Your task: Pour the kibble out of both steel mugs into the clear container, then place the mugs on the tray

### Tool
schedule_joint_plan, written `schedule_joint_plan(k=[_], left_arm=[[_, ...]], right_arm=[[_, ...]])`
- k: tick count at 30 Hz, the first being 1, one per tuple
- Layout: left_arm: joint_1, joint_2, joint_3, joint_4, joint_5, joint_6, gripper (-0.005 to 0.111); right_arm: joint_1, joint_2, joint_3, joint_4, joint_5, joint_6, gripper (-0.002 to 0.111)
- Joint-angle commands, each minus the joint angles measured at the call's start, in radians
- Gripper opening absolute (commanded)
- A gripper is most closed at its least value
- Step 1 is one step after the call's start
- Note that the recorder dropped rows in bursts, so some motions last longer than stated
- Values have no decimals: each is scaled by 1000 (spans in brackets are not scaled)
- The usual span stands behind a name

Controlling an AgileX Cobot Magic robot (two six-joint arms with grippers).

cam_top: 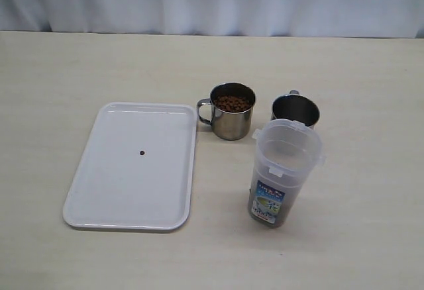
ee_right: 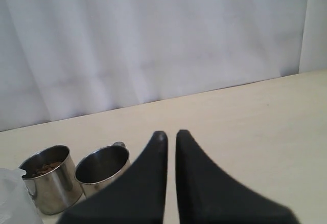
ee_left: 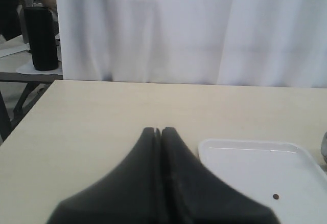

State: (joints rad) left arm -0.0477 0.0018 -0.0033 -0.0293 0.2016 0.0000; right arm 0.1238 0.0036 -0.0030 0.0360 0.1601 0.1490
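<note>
Two steel mugs stand side by side at mid table. The left mug (cam_top: 232,114) (ee_right: 48,183) holds kibble (cam_top: 232,103); the right mug (cam_top: 295,111) (ee_right: 102,168) looks dark and empty inside. In front of the right mug stands the clear container (cam_top: 285,171), with something dark low behind its label. The white tray (cam_top: 132,191) (ee_left: 245,168) lies to the left with one stray pellet (cam_top: 142,152) on it. Neither gripper appears in the exterior view. My left gripper (ee_left: 159,130) is shut and empty, beside the tray. My right gripper (ee_right: 171,133) is shut and empty, short of the mugs.
A white curtain hangs behind the table's far edge. In the left wrist view a black cylinder (ee_left: 41,37) stands on a separate side table beyond the table's corner. Bare tabletop surrounds the tray, mugs and container.
</note>
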Motion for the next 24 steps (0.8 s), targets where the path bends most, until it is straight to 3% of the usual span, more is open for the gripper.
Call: schedule_joint_plan(k=[1, 8, 24], left_arm=[[1, -2, 3, 3, -6, 0, 0], [1, -2, 3, 3, -6, 0, 0], [1, -2, 3, 3, -6, 0, 0]], right_arm=[[-5, -4, 3, -10, 21, -22, 5], [-5, -4, 3, -106, 54, -44, 5], [-5, -4, 3, -103, 54, -44, 5]])
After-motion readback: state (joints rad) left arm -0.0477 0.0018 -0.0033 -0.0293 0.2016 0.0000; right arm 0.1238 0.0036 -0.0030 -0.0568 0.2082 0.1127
